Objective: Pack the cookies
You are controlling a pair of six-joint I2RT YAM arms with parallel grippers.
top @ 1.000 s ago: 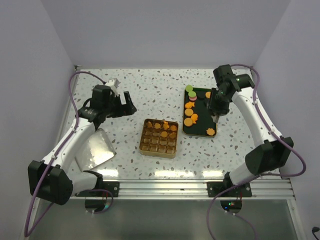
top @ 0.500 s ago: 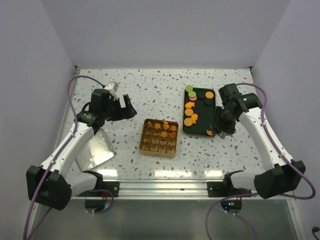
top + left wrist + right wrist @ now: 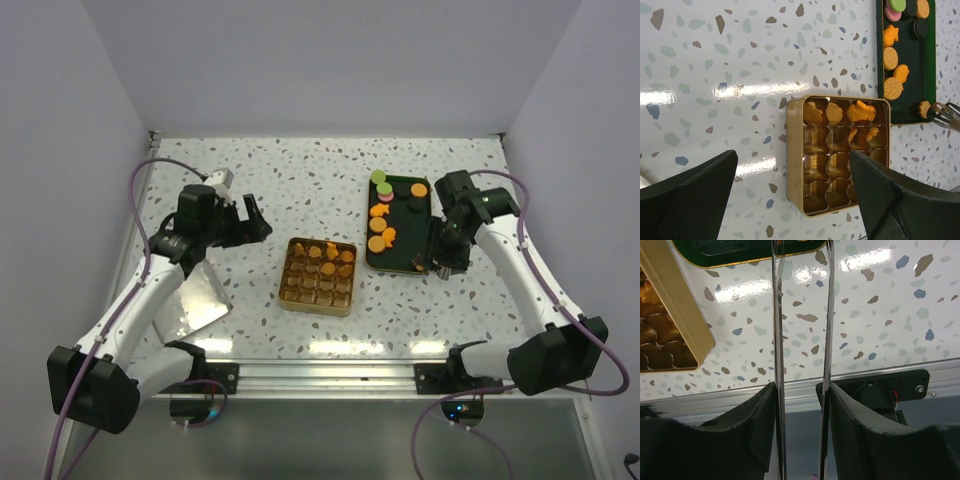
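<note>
Orange-tan cookies (image 3: pixel 378 226) lie on a dark green tray (image 3: pixel 400 262) right of centre; the tray also shows in the left wrist view (image 3: pixel 907 85). A gold partitioned box (image 3: pixel 318 275) at the centre holds several cookies (image 3: pixel 860 111) in its far rows. My right gripper (image 3: pixel 441 262) holds thin metal tongs (image 3: pixel 779 315), low at the tray's near right corner. The tong tips (image 3: pixel 944 113) are beside a small cookie (image 3: pixel 924 107) and hold nothing. My left gripper (image 3: pixel 250 220) is open and empty, left of the box; its fingers (image 3: pixel 695 195) straddle the box in its wrist view.
A silver lid (image 3: pixel 190 300) lies at the near left by the left arm. Green, pink and dark round biscuits (image 3: pixel 381 187) sit at the tray's far end. The metal rail (image 3: pixel 800 395) runs along the table's near edge.
My right arm has swung from over the tray's middle down to its near right corner and lowered the tongs. The left arm shifted slightly toward the near edge. The cookies have not moved.
</note>
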